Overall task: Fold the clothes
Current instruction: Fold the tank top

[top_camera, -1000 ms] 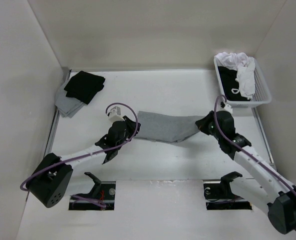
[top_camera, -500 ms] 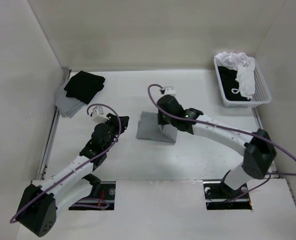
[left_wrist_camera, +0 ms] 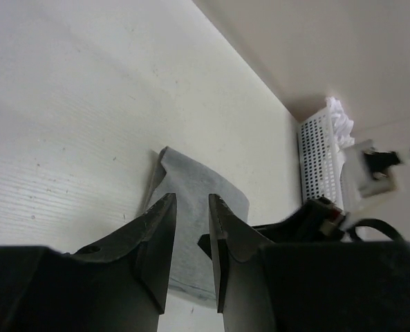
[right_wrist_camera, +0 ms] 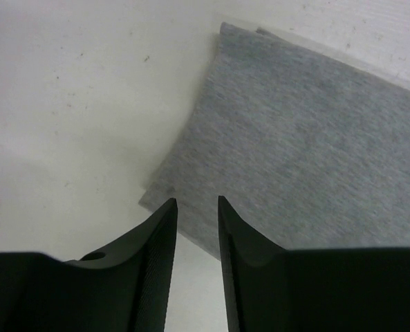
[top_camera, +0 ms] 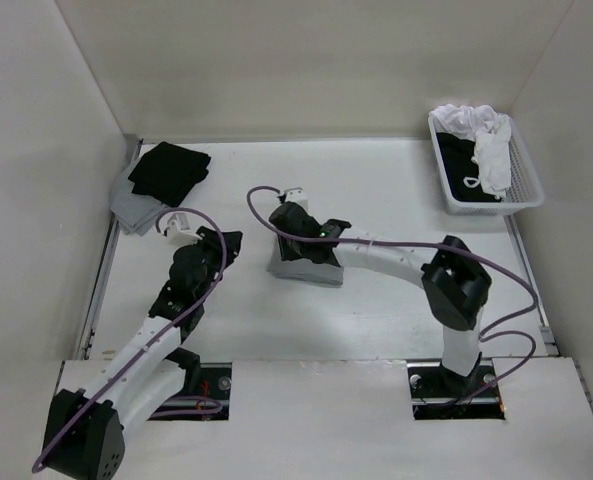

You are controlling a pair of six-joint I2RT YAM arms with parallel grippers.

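Only wrist views show left fingers, right fingers parted, empty; tank top folded.

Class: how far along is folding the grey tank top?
Done: the grey tank top lies in a compact folded rectangle. In hand: nothing; the right end effector hovers open over its edge, the left end effector open nearby. Left: possibly moving it to the folded stack.

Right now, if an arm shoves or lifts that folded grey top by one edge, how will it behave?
Likely floppy: the grey top looks like thin knit lying in flat layers, so a lifted edge would probably droop and unfold. Probably light too; a push may rumple the upper layer rather than slide the whole stack across the table.
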